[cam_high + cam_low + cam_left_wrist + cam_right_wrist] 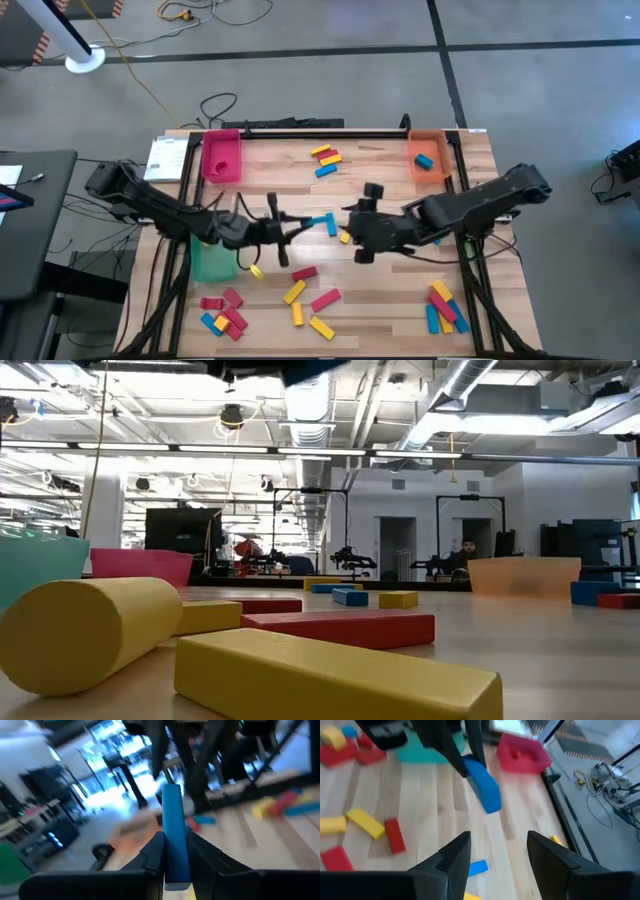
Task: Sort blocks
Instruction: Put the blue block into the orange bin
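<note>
- Centrally, left gripper (298, 229) pinching a blue block (324, 224); right gripper (352, 236) standing spread, facing it closely.
- Leaving a blue and a yellow block between; crowding below: scattered blocks (310, 298), green tray (212, 260) at left.

The room is bright. In the low view, long ceiling lights (250, 448) glow white across the top of the frame, and the far room looks sharp. The big yellow block (335, 678) at the bottom is close and a bit soft. From above, the light is even, and the arms make only faint shadows on the wooden table (380, 170). The left wrist view is very smeary, with white glare at the upper left. The right wrist view is blurry too.
</note>
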### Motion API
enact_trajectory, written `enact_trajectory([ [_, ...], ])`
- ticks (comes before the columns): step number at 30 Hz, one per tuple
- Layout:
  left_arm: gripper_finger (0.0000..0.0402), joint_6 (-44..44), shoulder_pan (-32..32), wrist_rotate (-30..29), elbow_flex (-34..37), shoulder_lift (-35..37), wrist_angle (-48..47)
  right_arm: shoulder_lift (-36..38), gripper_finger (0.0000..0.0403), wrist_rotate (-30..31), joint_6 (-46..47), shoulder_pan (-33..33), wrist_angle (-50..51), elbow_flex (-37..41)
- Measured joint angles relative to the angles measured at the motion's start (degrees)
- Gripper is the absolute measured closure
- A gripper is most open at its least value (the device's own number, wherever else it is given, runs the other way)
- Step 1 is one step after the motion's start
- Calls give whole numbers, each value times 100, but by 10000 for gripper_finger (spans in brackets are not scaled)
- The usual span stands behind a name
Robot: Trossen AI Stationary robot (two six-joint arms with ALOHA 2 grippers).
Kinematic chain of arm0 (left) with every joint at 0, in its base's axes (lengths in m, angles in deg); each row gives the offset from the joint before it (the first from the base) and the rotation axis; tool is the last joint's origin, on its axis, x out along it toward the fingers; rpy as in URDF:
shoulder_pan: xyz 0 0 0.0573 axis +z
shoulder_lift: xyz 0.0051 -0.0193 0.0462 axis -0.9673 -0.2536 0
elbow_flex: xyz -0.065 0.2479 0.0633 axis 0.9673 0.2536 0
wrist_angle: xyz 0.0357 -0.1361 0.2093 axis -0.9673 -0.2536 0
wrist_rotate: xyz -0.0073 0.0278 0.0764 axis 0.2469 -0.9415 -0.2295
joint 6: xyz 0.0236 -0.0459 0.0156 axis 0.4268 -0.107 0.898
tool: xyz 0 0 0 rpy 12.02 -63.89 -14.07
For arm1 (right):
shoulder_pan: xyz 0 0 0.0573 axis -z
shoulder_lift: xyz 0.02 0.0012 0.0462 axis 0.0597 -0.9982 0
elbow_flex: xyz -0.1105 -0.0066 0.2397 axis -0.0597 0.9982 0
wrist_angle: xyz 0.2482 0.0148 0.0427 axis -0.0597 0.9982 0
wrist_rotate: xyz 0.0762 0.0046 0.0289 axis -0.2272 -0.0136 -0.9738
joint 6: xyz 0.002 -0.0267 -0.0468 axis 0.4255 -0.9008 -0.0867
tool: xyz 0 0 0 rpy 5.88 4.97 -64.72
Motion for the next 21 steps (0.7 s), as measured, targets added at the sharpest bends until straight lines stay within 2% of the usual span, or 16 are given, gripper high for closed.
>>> enact_trajectory([
  [4,350,49,338,580,0,171,575,485,213,11,-177,13,-386,271],
  [7,350,-130,673,1329,0,222,967,771,219,-15,-442,28,-734,486],
  [10,350,-476,1025,2089,3,198,1362,995,220,-168,-919,29,-1498,746],
  [14,350,-893,1431,2877,4,193,1711,1085,220,-329,-1448,132,-2226,927],
  [21,350,-1133,1646,3469,-107,193,1804,954,220,-1174,-1805,635,-2961,998],
])
